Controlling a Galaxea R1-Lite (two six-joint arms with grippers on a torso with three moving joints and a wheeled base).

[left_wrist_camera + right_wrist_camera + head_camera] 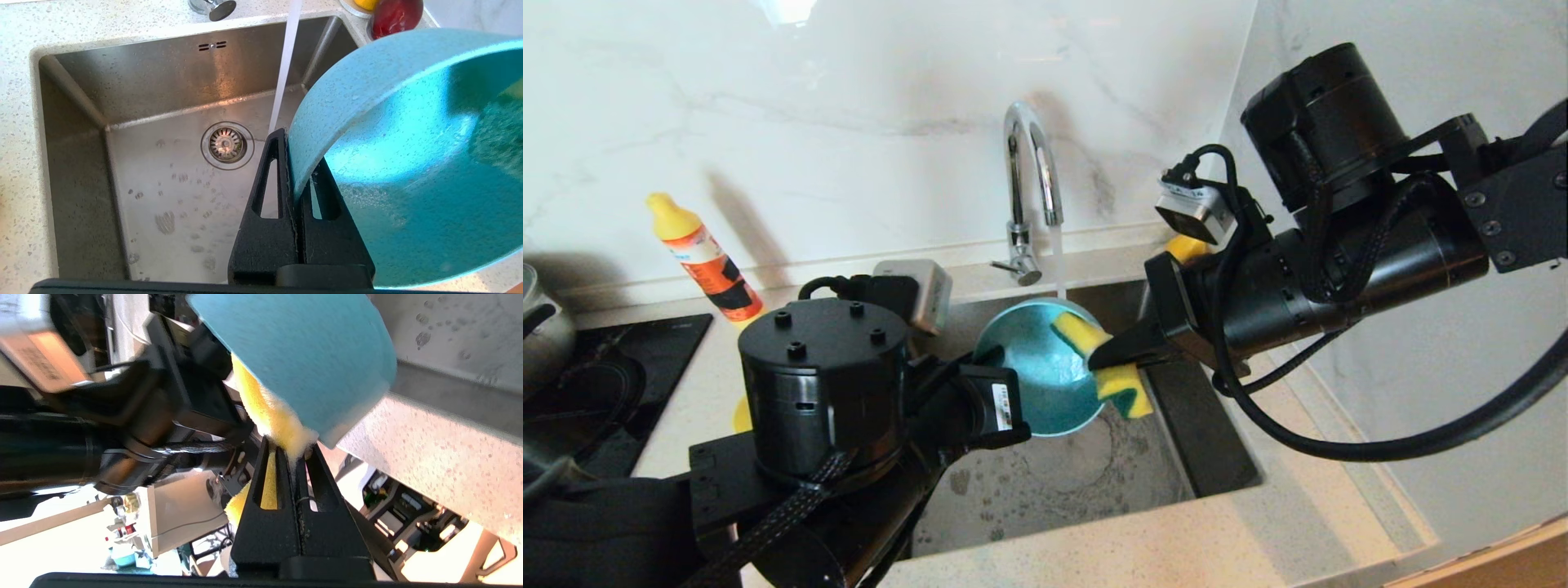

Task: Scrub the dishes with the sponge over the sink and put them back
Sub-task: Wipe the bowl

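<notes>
Over the sink, the left gripper is clamped on the rim of the light blue bowl, holding it tilted on edge with its hollow turned toward the right gripper. That one is pinched tight on the sponge, which folds around its fingers and presses against the bowl's inner face near the far rim. This looks like the scrubbing step for the blue dish, with the returning still to come. The next move calls for firm strokes of the sponge across the bowl's inside while the left grip holds steady, since a hard push could twist the rim out of those thin fingers.

Just beyond the bowl, water runs from the faucet down toward the drain strainer; the stream falls close behind the left fingers. Further off to the left arm's side stands an orange detergent bottle and a dark cooktop. Past the right gripper, on the counter corner, sits what seems to be fruit, though only partly seen. The other bowls I cannot make out.
</notes>
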